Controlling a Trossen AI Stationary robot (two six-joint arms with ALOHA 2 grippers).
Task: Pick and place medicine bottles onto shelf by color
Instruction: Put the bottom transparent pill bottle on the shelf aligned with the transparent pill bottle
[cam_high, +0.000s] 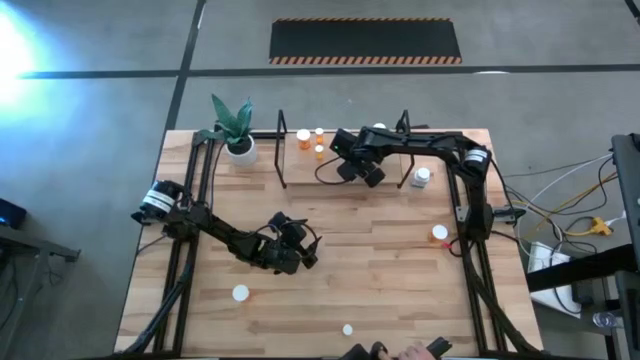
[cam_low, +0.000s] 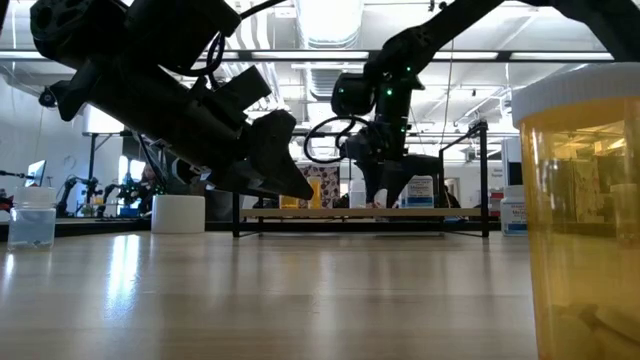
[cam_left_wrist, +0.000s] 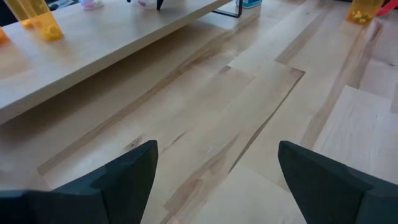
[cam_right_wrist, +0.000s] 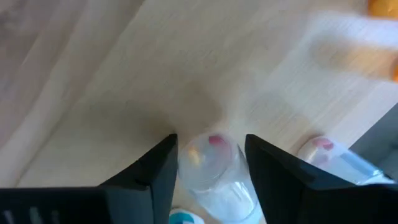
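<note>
Clear bottle (cam_right_wrist: 214, 168) with pink contents

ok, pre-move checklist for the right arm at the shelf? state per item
1. Bottle between the fingers: ok. In the right wrist view a clear bottle sits between the right end effector fingers.
2. Grip closed on it: cannot tell; the fingers flank it closely, contact unclear.
3. Over the shelf: ok, the end effector is above the board.
4. Neighbours: not ok. A second clear bottle stands close beside one finger.
5. Colour grouping: ok. The orange bottles stand apart toward the shelf's left end.
6. Left end effector: ok, open, empty, mid-table.
</note>
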